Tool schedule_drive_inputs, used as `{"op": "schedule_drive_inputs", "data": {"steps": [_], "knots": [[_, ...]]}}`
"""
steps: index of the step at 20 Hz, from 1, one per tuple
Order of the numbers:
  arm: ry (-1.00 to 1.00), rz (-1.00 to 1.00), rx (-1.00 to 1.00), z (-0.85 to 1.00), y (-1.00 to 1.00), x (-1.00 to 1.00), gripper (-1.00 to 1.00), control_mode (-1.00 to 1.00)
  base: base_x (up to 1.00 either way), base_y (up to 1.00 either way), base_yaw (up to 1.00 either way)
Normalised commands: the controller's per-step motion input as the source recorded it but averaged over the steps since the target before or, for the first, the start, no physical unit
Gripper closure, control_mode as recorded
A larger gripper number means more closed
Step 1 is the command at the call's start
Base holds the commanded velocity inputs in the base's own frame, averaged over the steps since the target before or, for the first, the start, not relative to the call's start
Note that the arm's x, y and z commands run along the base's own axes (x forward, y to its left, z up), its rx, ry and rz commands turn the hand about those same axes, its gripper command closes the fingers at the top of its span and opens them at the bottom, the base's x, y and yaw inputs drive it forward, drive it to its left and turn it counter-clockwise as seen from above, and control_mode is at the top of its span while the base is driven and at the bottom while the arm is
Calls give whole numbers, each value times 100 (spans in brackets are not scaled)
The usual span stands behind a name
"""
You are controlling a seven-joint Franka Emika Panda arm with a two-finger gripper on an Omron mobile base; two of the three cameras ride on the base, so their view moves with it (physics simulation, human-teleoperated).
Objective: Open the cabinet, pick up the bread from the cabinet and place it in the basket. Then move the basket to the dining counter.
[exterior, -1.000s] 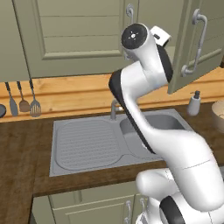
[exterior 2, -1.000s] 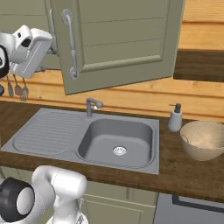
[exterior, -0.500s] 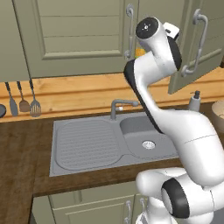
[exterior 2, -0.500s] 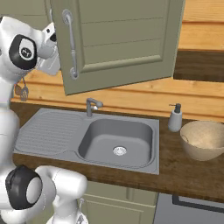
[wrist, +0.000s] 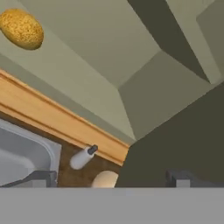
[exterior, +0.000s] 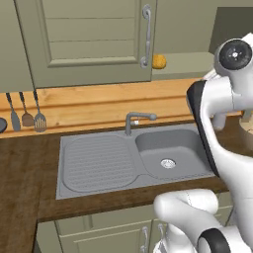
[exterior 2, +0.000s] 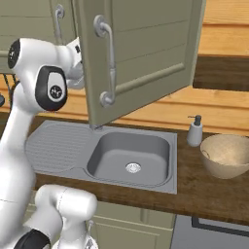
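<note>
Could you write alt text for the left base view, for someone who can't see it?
A small orange bread sits on the shelf of an opened green wall cabinet, above a grey sink set in a dark wooden worktop; a white robot arm rises at right.

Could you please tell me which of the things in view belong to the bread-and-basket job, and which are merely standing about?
Part of the job:
cabinet, its door swung open
bread, on the cabinet shelf
basket, on the worktop right of the sink

Just standing about:
sink
faucet
soap dispenser
utensils hanging on the wall
</note>
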Motion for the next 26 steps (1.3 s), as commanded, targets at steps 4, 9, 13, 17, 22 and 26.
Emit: {"op": "schedule_drive_inputs", "data": {"steps": [4,9,13,17,22,26], "knots": [[-9,-3,31,6,-100,0,-100,-100,0,0,0],[-5,-10,32,15,-92,15,-100,-100,0,0,0],[0,-16,32,0,-32,28,-100,-100,0,0,0],[-5,-4,32,-13,48,-1,-100,-100,0,0,0],[-6,4,37,-6,96,1,-100,-100,0,0,0],[-11,8,33,0,91,64,-100,-100,0,0,0]]}}
